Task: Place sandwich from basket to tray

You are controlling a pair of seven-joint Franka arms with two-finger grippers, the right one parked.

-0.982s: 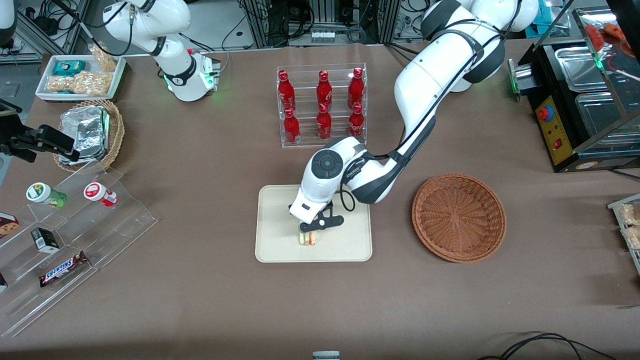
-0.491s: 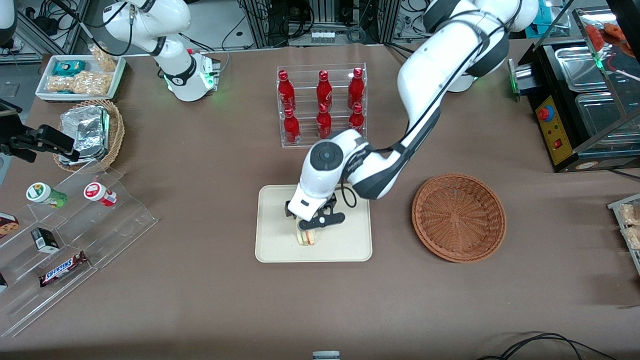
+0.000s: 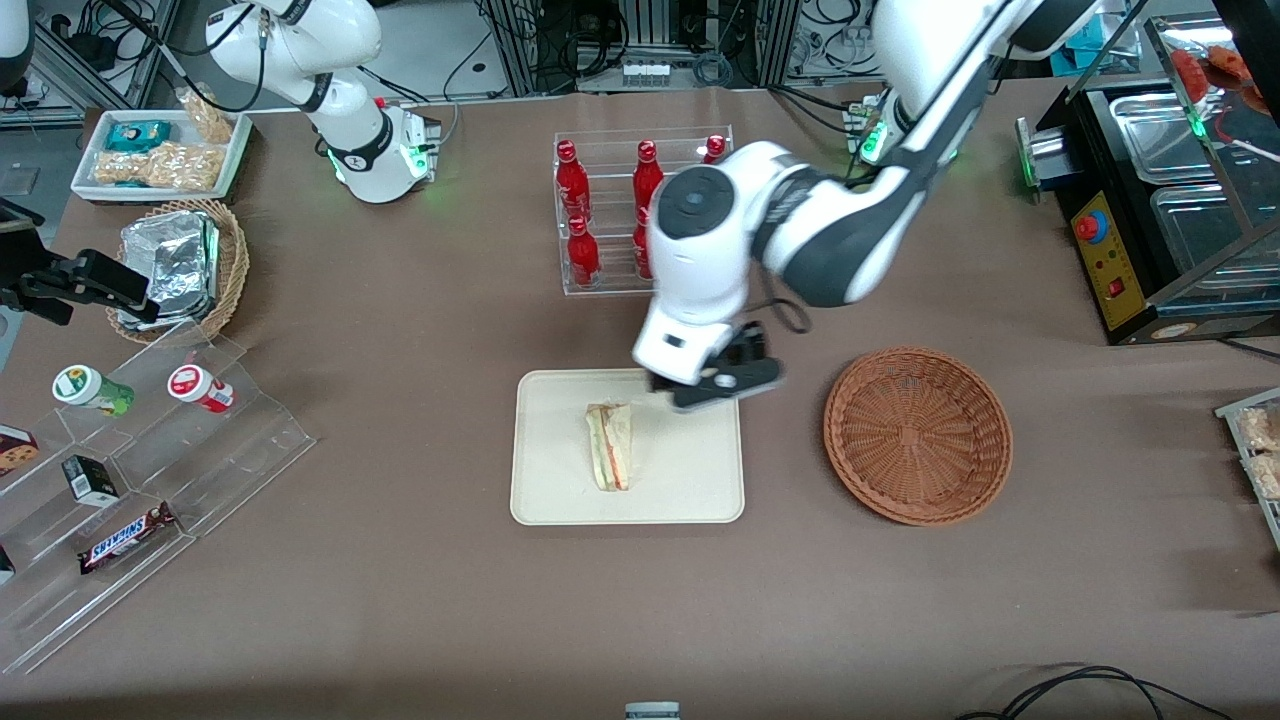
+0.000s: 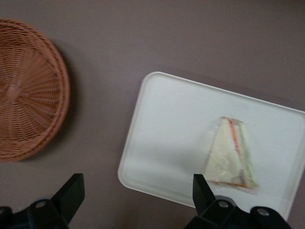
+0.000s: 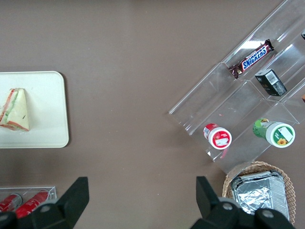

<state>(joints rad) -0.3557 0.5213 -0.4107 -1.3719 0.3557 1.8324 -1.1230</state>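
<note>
I work in a robotics lab dressed up as a snack shop: a brown-covered counter (image 3: 400,600) carries a clear rack of red bottles (image 3: 600,215), acrylic steps (image 3: 150,480) with candy bars, and a food warmer (image 3: 1170,200), while cable bundles and aluminium framing (image 3: 650,40) line the edge farthest from the front camera.

1. "SNICKERS", blue lettering on a white panel on a brown chocolate bar wrapper (image 3: 127,538), lying on the lowest step of the clear acrylic display stand (image 3: 160,470) toward the parked arm's end of the table; readable in both the front and right wrist views.

2. Red bottles (image 3: 572,180) in the clear rack carry a white script mark, too small to read.

3. Red-lidded cup (image 3: 200,388), green-lidded cup (image 3: 92,389) and small black box (image 3: 95,480) on the same stand bear printed labels, none legible.

The gripper (image 3: 712,385) shows no readable marking.
</note>
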